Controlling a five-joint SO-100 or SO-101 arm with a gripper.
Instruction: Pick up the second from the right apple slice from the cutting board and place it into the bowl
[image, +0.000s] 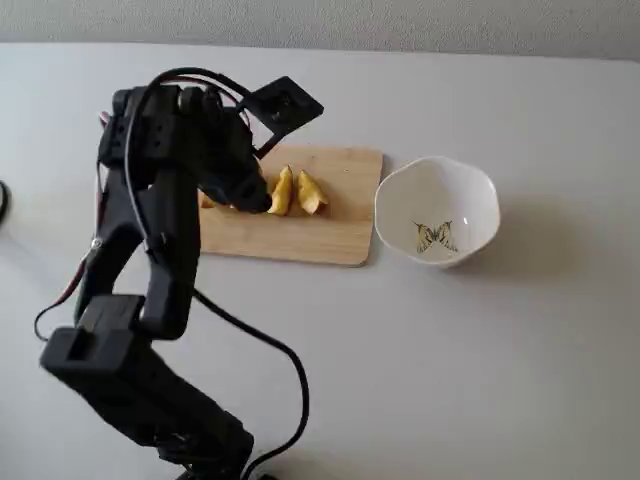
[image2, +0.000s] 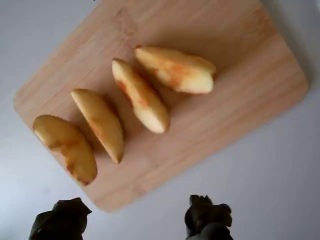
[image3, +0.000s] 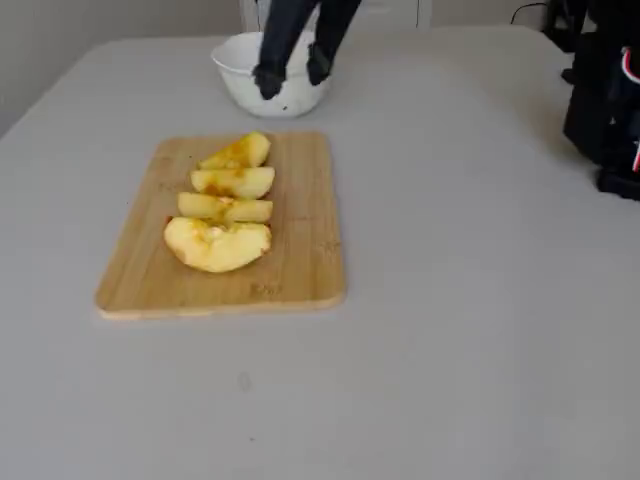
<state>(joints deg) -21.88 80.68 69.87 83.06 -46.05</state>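
Four yellow apple wedges lie in a row on the cutting board (image: 335, 232). The apple slice (image2: 141, 96), second from the right, has a reddish patch near its upper end; it also shows in both fixed views (image: 283, 190) (image3: 232, 181). My gripper (image2: 134, 216) is open and empty, hovering above the board on the near side of the row. In a fixed view my gripper (image: 252, 198) hides the left wedges. The white bowl (image: 462, 188) with a butterfly drawing stands right of the board and holds nothing. In another fixed view my gripper (image3: 293, 75) hangs in front of the bowl (image3: 236, 88).
The arm's base (image: 140, 400) and a black cable (image: 292, 372) sit at the lower left of a fixed view. Dark gear (image3: 610, 100) stands at the right edge of another fixed view. The board (image2: 240, 90) (image3: 300, 230) lies on a plain grey table.
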